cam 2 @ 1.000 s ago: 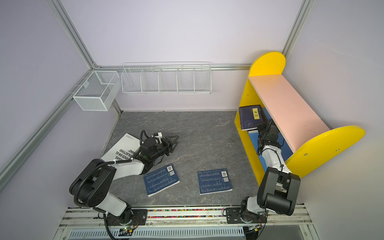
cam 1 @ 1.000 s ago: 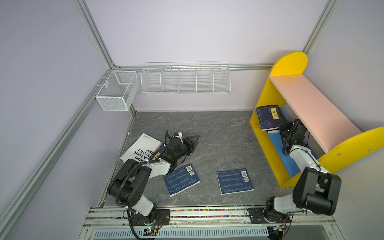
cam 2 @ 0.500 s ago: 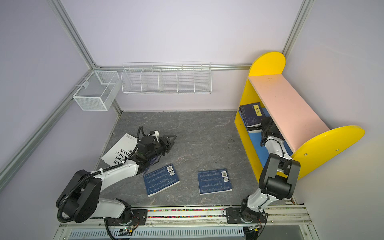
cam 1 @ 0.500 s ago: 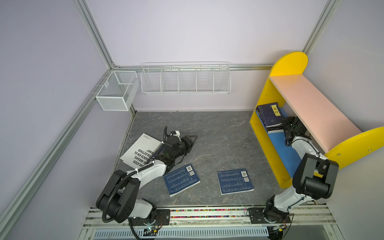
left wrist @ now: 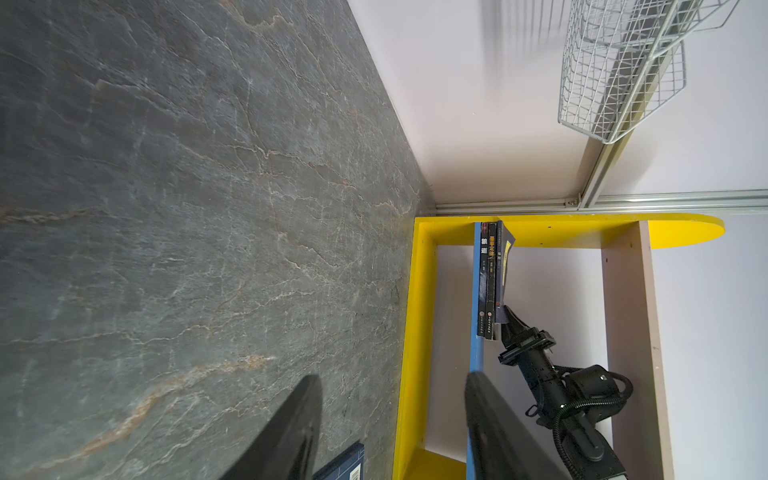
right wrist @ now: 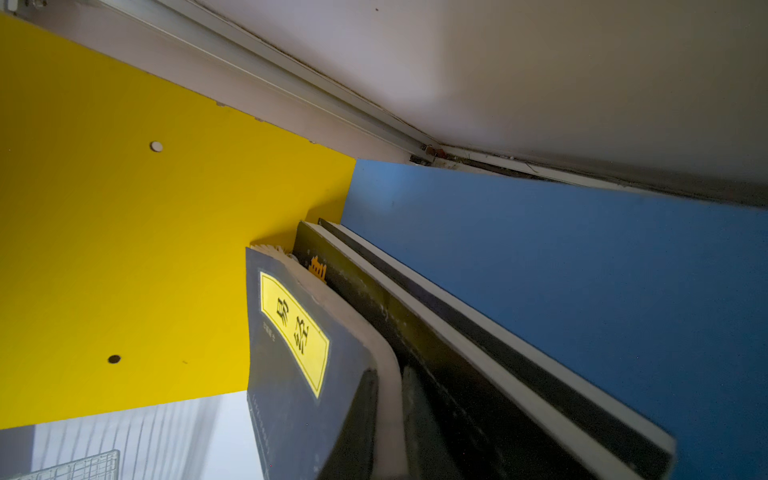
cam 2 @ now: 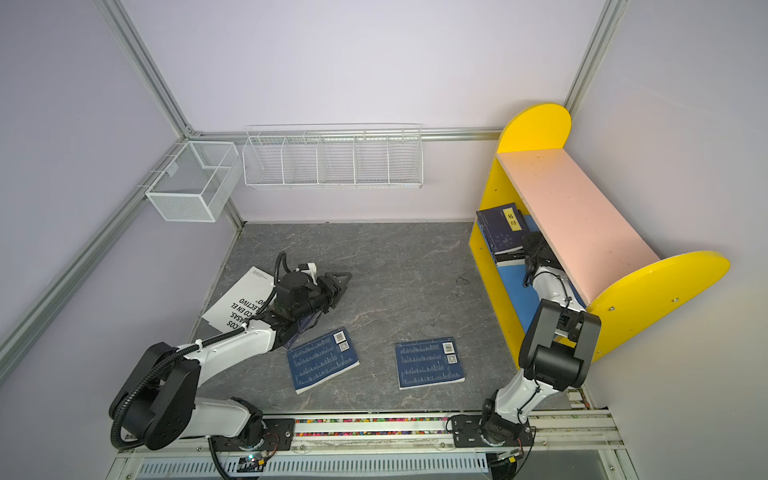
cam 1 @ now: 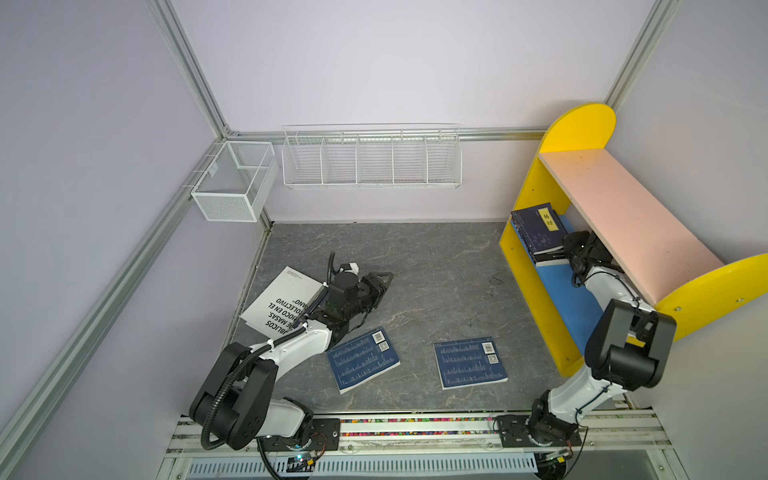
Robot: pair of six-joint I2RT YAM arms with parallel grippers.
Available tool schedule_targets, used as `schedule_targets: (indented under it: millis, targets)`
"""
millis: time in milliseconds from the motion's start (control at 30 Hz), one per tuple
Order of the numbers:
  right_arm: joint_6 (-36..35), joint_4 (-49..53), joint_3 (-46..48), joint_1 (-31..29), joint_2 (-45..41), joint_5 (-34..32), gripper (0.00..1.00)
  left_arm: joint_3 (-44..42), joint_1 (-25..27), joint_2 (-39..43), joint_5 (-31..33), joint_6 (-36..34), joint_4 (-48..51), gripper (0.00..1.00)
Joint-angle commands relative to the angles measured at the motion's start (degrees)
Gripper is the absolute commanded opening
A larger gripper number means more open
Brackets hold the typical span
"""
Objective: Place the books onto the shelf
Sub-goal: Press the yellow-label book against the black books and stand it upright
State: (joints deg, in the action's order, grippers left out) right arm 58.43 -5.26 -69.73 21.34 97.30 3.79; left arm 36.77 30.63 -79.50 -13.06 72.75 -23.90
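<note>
While my right gripper [left wrist: 510, 320] is clamped on the navy book [cam 1: 542, 228] atop two black books [left wrist: 487, 282] on the shelf's [cam 1: 582, 129] blue board [cam 1: 557, 282], my left gripper [cam 1: 381, 281] hangs beside the white book [cam 1: 282, 299], fingers apart and empty; two more navy books [cam 1: 363, 359] [cam 1: 469, 361] lie on the floor [cam 1: 436, 266].

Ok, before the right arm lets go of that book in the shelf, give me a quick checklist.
1. Grip: right gripper shut on the labelled navy book, ok.
2. Placement: that book is inside the shelf, over the blue lower board, ok.
3. Lie: not ok, one end lifts off the two black books beneath.
4. Other arm: left gripper open and empty, ok.
5. Job complete: not ok, two navy books and the white book are not shelved.
</note>
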Motion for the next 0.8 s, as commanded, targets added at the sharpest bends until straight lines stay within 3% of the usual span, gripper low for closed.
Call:
schedule_targets:
  millis: [0,367,633,767]
  targets:
    - [0.5,0.6,1.8,0.1,-1.7,-1.9,0.14,1.2,-0.3,0.8,0.8,-0.6,0.3,0.56]
    - [0.6,0.9,2.9,0.9,-2.6,-3.0,0.14,0.3,-0.3,1.7,1.1,-0.3,0.4,0.56]
    - [-2.3,1.3,0.5,1.0,-1.9,-0.2,0.48,0.3,-0.2,1.6,1.1,-0.2,0.5,0.56]
    - [-3.2,2.1,-0.6,0.9,-2.1,0.6,0.60,0.4,0.1,1.5,1.2,-0.2,0.3,0.56]
